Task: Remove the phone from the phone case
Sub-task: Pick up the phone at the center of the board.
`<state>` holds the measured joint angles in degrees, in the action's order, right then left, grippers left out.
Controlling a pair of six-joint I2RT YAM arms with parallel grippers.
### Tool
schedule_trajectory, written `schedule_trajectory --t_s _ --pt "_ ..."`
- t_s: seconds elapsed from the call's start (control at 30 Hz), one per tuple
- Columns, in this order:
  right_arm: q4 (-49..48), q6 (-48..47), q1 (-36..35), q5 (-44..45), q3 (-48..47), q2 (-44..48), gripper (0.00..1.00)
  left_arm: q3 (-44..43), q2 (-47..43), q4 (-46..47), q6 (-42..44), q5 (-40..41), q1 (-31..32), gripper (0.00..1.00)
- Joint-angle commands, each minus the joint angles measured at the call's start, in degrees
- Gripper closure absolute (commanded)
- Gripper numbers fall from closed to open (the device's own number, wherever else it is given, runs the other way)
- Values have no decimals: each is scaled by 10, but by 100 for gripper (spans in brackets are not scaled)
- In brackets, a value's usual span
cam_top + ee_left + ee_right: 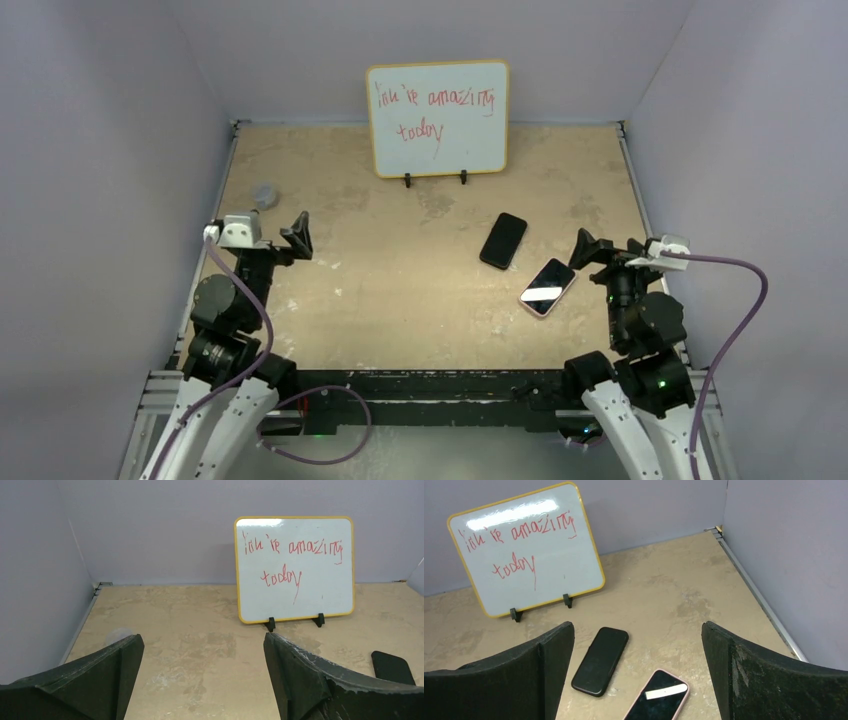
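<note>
Above table, left gripper, right gripper gape empty

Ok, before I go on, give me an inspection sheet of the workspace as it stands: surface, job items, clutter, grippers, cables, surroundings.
Surface: worn tan tabletop, stained.
Job's things: pink-cased phone lying screen up at right, in its case; black rectangular slab flat beside it, not touching; phone or case, cannot tell.
Clutter: small grey lump near the left edge; yellow-framed whiteboard with red writing, standing at the back.
Grippers: left gripper open, empty; right gripper open, empty, facing both job items.
Cables: left purple cable and right purple cable loop off the wrists, clear of the phones.
Surroundings: lavender walls on three sides.
</note>
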<state>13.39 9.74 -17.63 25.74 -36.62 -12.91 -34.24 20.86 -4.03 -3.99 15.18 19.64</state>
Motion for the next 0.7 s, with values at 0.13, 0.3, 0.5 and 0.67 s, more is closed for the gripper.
schedule_trajectory --t_s 0.13,0.3,0.5,0.67 --pt "11 52 0 31 -23 -6 1 -11 -5 1 -32 -6 29 4" --pt "123 125 0 50 -101 -78 1 -39 -7 -38 -60 -13 44 4" --pt "231 201 0 62 -168 -156 1 -50 -28 -86 -72 6 44 4" --pt "279 245 0 43 -176 -206 1 -50 -12 -108 -77 0 44 3"
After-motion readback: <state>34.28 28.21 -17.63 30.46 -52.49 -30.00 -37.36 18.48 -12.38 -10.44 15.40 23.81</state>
